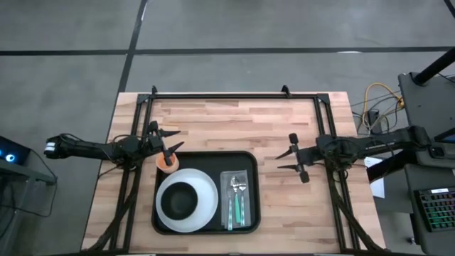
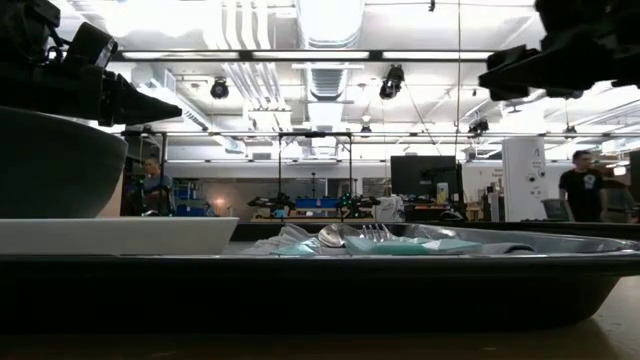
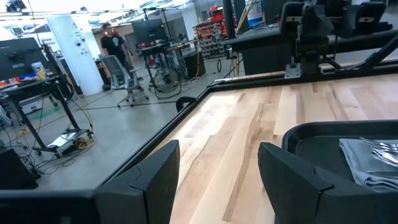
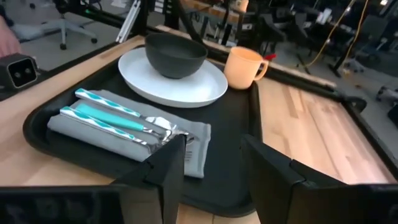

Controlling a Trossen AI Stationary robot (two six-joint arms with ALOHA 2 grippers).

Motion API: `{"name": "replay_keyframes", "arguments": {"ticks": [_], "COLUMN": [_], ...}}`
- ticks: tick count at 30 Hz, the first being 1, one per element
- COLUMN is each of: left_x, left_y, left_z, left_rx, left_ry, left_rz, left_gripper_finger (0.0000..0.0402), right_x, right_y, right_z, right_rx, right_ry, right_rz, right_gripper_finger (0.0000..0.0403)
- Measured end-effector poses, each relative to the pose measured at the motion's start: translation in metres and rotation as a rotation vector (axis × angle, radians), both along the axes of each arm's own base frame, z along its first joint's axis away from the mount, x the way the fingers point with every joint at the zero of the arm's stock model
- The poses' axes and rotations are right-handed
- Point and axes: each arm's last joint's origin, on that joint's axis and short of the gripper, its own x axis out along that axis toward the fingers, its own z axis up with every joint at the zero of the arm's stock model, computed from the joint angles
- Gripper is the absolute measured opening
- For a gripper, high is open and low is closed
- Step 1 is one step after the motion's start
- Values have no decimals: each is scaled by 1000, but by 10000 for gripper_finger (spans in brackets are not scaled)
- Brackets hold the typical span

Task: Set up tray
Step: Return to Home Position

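Rightward, bare table (image 1: 274, 124) between tray (image 1: 213, 159) and right pincer (image 1: 288, 161).

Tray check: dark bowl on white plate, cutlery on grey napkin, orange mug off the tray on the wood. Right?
No. The orange mug stands inside the tray, in its corner beside the white plate; the right wrist view shows it. The dark bowl on the plate and the cutlery on the grey napkin hold.
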Motion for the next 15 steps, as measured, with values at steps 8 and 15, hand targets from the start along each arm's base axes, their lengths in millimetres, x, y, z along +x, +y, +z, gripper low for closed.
{"name": "replay_keyframes", "arguments": {"ticks": [8, 15], "left_x": [0, 0], "left_y": [0, 0], "left_z": [0, 0], "left_rx": [0, 0], "left_ry": [0, 0], "left_rz": [0, 0], "left_gripper_finger": [198, 198], "right_x": [-22, -37], "right_y": [-2, 0], "right_z": [-7, -6], "right_rx": [-16, -19], "right_ry": [-16, -68], "right_rz": [6, 105], "right_gripper_finger": [148, 141]}}
